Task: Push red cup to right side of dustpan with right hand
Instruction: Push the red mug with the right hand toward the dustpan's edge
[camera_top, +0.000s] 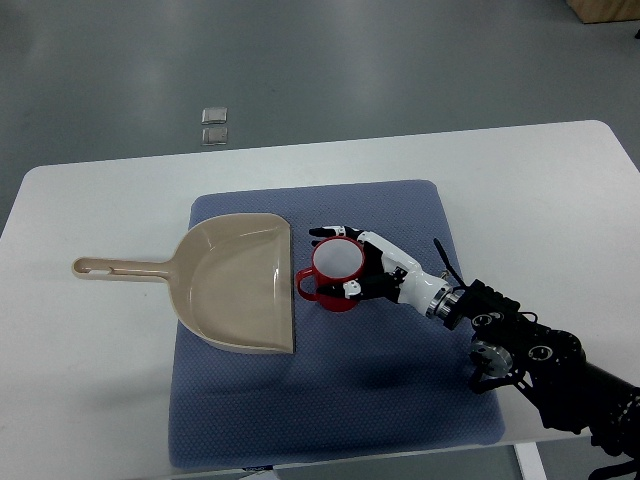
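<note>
white table (560, 190), blue mat (400, 400), right hand (368, 268) partly hidden behind red cup (336, 274)

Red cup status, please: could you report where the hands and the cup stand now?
Right hand wrapped round red cup, fingers curled around its body. Cup upright on blue mat, just right of dustpan. Left hand not in view. Nothing in the way.

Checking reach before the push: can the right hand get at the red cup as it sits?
Likely yes. The right hand is already at the red cup, fingers curved around its far and near sides, beside the dustpan; nothing blocks it.
</note>
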